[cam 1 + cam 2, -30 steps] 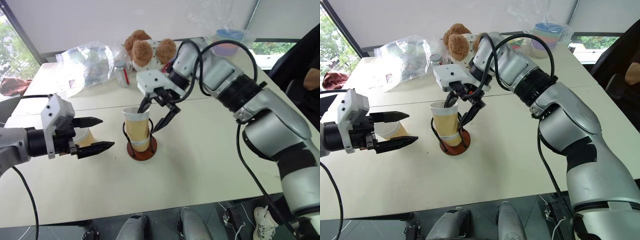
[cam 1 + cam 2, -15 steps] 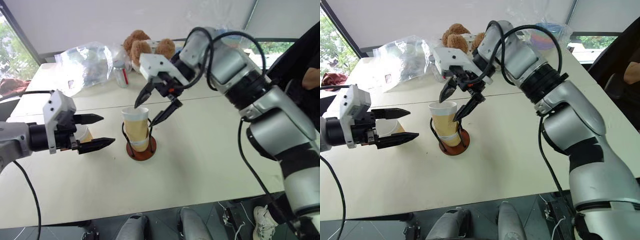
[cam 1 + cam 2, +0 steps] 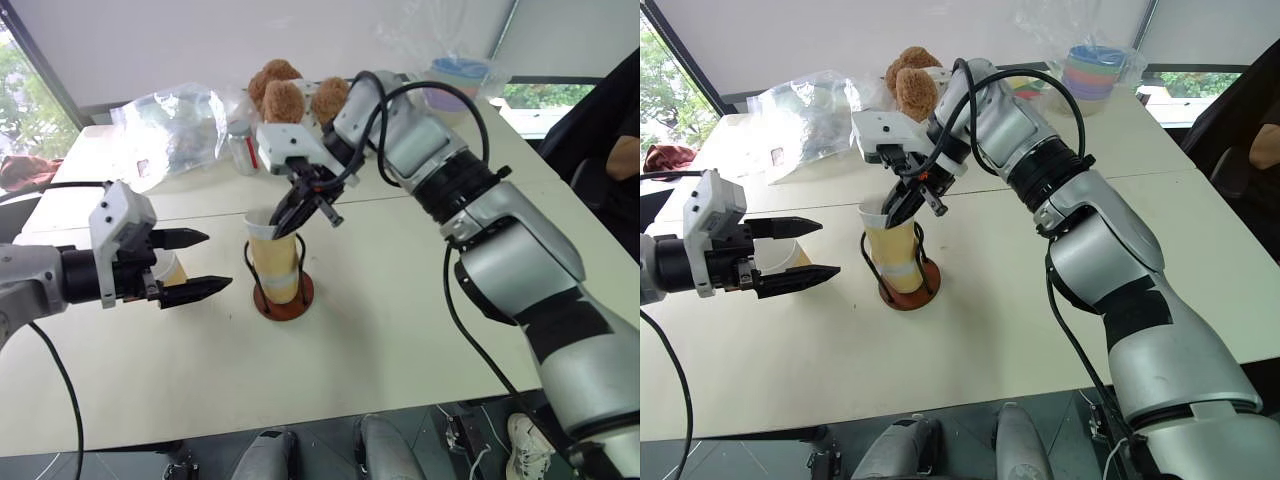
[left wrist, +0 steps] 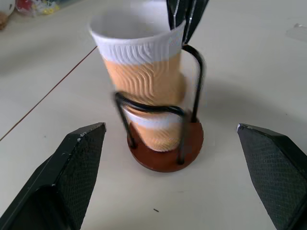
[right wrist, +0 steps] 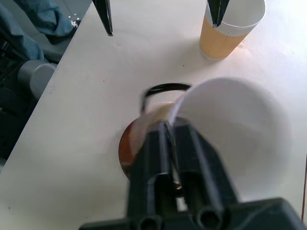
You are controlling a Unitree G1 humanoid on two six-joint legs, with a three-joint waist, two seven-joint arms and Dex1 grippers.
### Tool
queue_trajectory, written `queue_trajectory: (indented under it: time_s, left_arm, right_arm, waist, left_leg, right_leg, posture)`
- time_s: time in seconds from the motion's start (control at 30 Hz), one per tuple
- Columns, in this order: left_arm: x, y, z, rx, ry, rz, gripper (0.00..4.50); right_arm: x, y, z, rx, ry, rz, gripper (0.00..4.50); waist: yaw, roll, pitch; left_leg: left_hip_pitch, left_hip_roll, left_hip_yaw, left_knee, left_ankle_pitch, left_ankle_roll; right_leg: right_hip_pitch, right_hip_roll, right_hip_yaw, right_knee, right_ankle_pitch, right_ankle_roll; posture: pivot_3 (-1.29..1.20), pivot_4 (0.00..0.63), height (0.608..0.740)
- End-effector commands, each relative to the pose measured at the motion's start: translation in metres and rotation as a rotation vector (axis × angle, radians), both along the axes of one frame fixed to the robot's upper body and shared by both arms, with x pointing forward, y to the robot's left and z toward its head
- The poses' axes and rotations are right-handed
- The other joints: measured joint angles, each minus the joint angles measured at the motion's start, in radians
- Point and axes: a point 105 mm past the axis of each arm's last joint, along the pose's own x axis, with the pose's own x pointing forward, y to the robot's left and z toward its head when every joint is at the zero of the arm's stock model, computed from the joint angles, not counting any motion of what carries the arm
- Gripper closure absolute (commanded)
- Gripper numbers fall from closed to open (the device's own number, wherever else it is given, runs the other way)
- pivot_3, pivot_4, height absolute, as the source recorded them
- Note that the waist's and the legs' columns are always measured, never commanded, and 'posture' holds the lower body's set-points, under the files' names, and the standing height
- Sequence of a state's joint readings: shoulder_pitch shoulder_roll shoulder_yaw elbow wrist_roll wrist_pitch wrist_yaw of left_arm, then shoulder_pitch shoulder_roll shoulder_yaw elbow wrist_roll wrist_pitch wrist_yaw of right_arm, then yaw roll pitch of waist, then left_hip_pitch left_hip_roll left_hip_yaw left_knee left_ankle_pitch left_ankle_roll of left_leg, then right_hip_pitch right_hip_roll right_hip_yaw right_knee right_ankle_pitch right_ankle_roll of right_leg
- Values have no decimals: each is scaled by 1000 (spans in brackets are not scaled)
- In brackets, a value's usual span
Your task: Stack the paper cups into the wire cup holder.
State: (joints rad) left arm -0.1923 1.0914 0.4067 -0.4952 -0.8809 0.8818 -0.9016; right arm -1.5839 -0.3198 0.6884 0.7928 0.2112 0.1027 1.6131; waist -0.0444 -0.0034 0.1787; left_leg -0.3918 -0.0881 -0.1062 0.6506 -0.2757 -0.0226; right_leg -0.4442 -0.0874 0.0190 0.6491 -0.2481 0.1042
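Paper cups (image 3: 276, 262) sit nested in the wire cup holder (image 3: 283, 290), between our two sets of fingers. We see the right gripper (image 3: 292, 212) pointing down at the top cup's rim, its fingers (image 5: 165, 158) pressed together, their tips at the rim's edge; we cannot tell whether paper is pinched between them. The left gripper (image 3: 195, 265) is level beside the holder, fingers (image 4: 72, 167) spread wide and holding nothing, with the holder framed between them but apart from both tips.

Holder contents: we count at least two cups, one inside the other, the upper leaning slightly. Black wire loops rise around them from a round red-brown disc base standing on the bench (image 3: 400, 310).

One more paper cup (image 5: 230, 28) stands upright and empty on the bench just behind the left fingers.

Cup look: tapered, white ribbed band at the rim, white inside, yellow-orange wavy-textured wall below.
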Motion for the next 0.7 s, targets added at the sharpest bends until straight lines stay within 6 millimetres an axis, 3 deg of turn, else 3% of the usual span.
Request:
queue_trajectory:
  time_s: [0.03,0.5,0.6,0.7]
  left_arm:
    - [-1,2,6,8,-47,5,0]
    - [3,7,3,13,-57,4,0]
    - [3,9,2,16,-58,7,0]
    - [3,10,2,18,-58,8,0]
  right_arm:
    - [-6,5,12,45,-18,38,4470]
    - [-11,-1,11,26,-17,48,4470]
    - [-14,-3,10,23,-15,62,3636]
    - [-15,-1,15,49,-3,57,2348]
  waist:
    - [0,0,0]
    - [0,0,0]
    - [0,0,0]
    - [0,0,0]
  left_leg:
    - [0,0,0,0,0,0]
    - [0,0,0,0,0,0]
    - [0,0,0,0,0,0]
    - [0,0,0,0,0,0]
  right_leg:
    - [0,0,0,0,0,0]
    - [0,0,0,0,0,0]
    - [0,0,0,0,0,0]
    - [0,0,0,0,0,0]
  posture:
    - [0,150,740]
    - [0,150,740]
    - [0,150,740]
    - [0,150,740]
